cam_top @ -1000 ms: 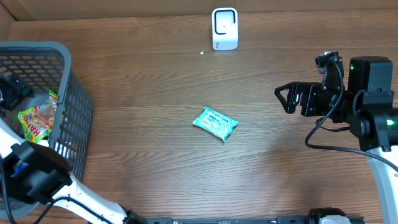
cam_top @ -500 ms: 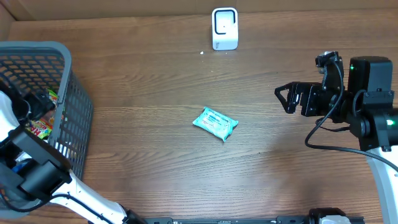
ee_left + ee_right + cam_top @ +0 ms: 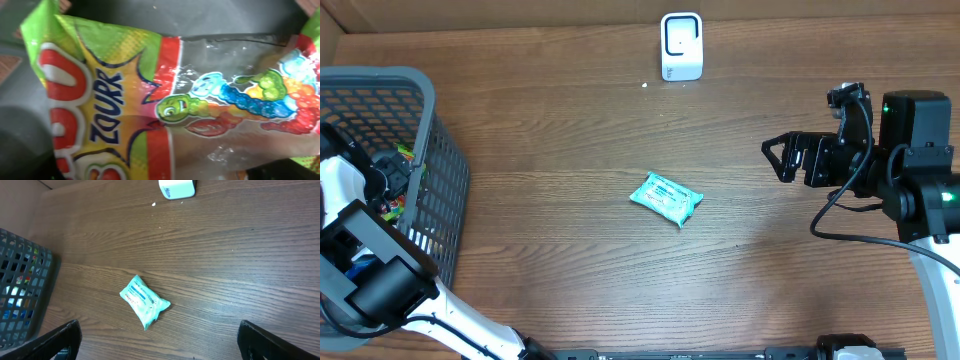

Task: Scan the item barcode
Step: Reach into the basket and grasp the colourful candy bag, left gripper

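A candy bag [image 3: 150,100], green, yellow and red with a clear window onto gummy worms, fills the left wrist view. It lies in the grey basket [image 3: 442,190] at the far left. My left gripper [image 3: 392,180] is down inside the basket right over the bag, and its dark fingertips [image 3: 30,167] stand wide apart at the bottom corners of the left wrist view, open. A teal packet [image 3: 666,198] lies mid-table. The white scanner [image 3: 681,46] stands at the back edge. My right gripper [image 3: 782,158] hovers open at the right, holding nothing.
The basket wall [image 3: 20,295] shows at the left of the right wrist view, with the teal packet [image 3: 144,300] in the middle and the scanner [image 3: 177,188] at the top. A cardboard wall runs along the back of the wooden table.
My left arm has reached further into the basket and now covers most of the candy bag from above. The right arm and the teal packet have not moved.
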{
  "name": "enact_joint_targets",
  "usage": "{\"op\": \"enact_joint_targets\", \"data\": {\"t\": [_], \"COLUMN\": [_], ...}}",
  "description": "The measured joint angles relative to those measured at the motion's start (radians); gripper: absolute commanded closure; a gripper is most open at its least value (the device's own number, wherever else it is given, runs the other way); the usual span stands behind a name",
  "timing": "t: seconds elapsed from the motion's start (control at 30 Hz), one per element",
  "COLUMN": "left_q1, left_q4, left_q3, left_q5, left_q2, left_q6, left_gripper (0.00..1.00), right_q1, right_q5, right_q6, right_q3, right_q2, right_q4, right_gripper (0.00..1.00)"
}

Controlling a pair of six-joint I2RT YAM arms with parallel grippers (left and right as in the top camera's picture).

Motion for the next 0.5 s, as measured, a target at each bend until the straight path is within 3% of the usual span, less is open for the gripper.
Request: {"op": "enact_joint_targets", "data": {"t": [0.03,0.07,0.1,0.37,0.5], "left_q1": [0.000,-0.002,-0.003,-0.011,-0.011], "left_q4": [0.006,0.006,0.004,-0.035,-0.142], "left_q3": [-0.008,-0.011,-0.014,-0.017,0.011], "left_q5": [0.007,0.014,0.019,0.032,0.035], "left_q2": [-0.003,-0.005,-0.006,-0.014,-0.014], "left_q6": [-0.001,0.000,-0.001,0.005,0.004], "left_gripper": [0.44,0.73,0.93,0.96,0.96], "right_q1": [0.000,0.000,0.000,0.000,0.000], "right_q5": [0.000,0.000,0.000,0.000,0.000], "right_q6": [0.000,0.000,0.000,0.000,0.000], "right_q3": [0.000,0.000,0.000,0.000,0.000], "right_q2": [0.000,0.000,0.000,0.000,0.000], "right_q4": [0.000,0.000,0.000,0.000,0.000], "right_gripper": [0.00,0.00,0.00,0.00,0.00]}}
